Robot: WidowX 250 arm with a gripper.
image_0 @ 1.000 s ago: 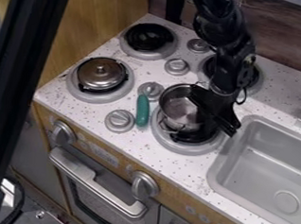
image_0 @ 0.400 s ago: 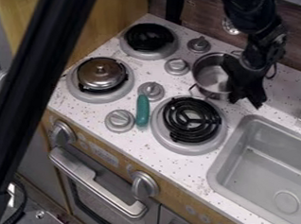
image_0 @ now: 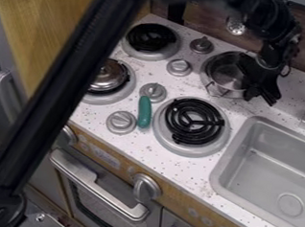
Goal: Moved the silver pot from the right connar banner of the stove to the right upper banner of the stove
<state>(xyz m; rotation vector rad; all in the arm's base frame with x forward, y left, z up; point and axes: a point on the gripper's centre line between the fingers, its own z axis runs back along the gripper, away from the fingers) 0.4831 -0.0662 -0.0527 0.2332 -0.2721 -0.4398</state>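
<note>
Your small silver metal pot (image_0: 225, 77) is at the upper right burner (image_0: 204, 74) of the white speckled stovetop (image_0: 108, 149), hiding much of that burner. Your black two-finger gripper (image_0: 259, 96) is at the pot's right-hand side, angled down over its rim; you can't tell from here whether it is open or closed on the pot. Nearer you sits the lower right burner (image_0: 193, 121), its black coil bare. Just beside that burner, on its left, lies a teal elongated object (image_0: 144, 112), between two of the grey knobs (image_0: 121, 122). Further left, you have a silver domed lid (image_0: 109, 75) on the lower left burner (image_0: 105, 99), partly hidden by a long black bar (image_0: 60, 91). Behind them is the upper left burner (image_0: 149, 37). To your right is the grey sink (image_0: 233, 153).
</note>
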